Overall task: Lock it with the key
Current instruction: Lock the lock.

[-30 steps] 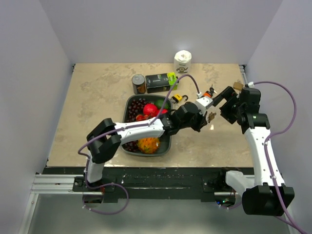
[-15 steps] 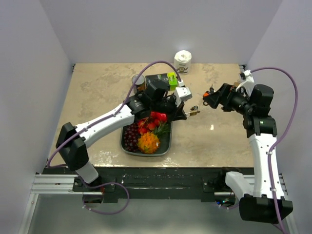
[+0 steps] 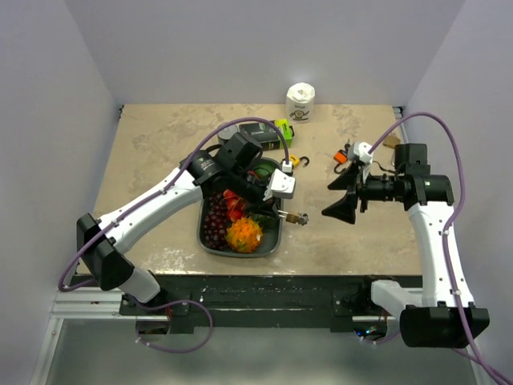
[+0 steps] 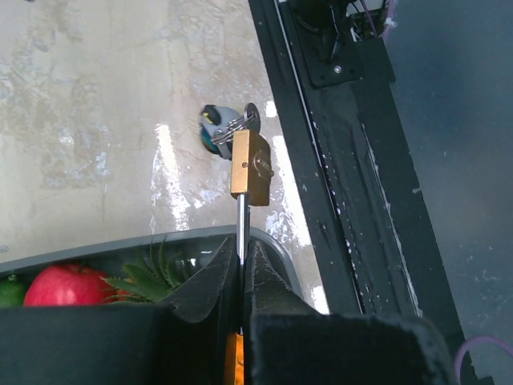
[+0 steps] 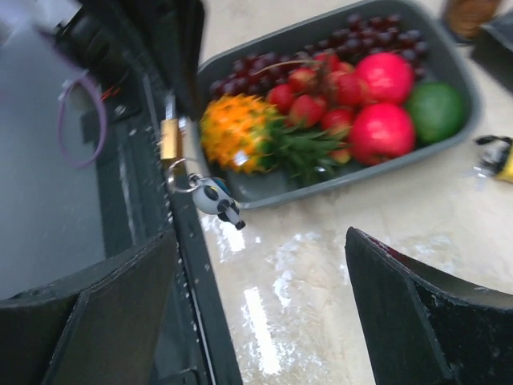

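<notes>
A brass padlock (image 4: 251, 167) hangs out past my left gripper (image 4: 241, 257), which is shut on its steel shackle. Beyond the lock's far end a silver key head (image 4: 249, 117) shows on a ring with a small panda charm (image 4: 215, 130). From above, the padlock (image 3: 298, 217) is over the table just right of the tray, below my left gripper (image 3: 282, 205). My right gripper (image 3: 335, 197) faces it from the right, open and holding nothing. In the right wrist view the padlock (image 5: 169, 138) and charm (image 5: 215, 198) hang at upper left, beyond my gripper (image 5: 260, 321).
A grey tray (image 3: 239, 254) of grapes, apples and other fruit lies under the left arm. Behind it are a black box (image 3: 260, 130), a yellow padlock (image 3: 290, 163), a toilet roll (image 3: 300, 102) and a small red item (image 3: 343, 155). The table's black front rail (image 4: 337, 200) lies close beyond the padlock.
The left arm swung the padlock up and left from mid-table to the tray's right edge. The right gripper turned left and now faces the lock.
</notes>
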`<state>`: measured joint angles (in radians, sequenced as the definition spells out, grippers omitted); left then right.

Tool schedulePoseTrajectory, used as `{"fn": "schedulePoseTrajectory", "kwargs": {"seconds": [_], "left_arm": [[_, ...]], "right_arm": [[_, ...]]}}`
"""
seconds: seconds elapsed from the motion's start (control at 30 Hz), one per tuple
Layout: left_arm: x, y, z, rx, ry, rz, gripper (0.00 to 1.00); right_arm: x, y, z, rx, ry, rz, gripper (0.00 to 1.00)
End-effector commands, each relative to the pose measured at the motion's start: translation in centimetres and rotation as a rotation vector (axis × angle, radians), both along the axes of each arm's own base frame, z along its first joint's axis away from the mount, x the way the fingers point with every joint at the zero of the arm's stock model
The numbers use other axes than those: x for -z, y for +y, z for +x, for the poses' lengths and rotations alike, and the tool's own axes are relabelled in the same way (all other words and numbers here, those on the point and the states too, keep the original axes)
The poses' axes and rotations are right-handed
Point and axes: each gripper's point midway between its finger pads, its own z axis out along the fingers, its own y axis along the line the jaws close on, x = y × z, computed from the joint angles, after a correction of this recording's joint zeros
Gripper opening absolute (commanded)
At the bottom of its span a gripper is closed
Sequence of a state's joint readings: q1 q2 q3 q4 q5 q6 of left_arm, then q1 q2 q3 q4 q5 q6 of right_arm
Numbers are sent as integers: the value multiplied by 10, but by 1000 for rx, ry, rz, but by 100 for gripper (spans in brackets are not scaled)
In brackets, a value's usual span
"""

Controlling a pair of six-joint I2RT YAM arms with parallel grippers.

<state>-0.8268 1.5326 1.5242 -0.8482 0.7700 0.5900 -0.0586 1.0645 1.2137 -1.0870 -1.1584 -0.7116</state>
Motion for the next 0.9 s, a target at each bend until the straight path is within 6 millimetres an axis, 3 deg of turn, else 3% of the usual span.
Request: {"fn": "schedulePoseTrajectory", "kwargs": {"seconds": [0.0, 0.27, 0.47, 0.67, 0.87], "left_arm": [[-23, 5, -15, 87, -30, -64, 0], [-34, -10, -13, 60, 47, -111, 0], [-37, -16, -14, 76, 82, -125, 0], [-34, -15, -18, 97, 91, -123, 0], [-37, -15, -20, 95, 101, -129, 0]], "right_arm": [[2, 20, -39, -208, -89, -14, 87], [-5, 41, -40, -195, -121, 16, 87], [-7, 57, -41, -218, -160, 21, 75], [1, 69, -49, -285, -114, 11, 79], [5, 79, -50, -321, -133, -14, 66]]}}
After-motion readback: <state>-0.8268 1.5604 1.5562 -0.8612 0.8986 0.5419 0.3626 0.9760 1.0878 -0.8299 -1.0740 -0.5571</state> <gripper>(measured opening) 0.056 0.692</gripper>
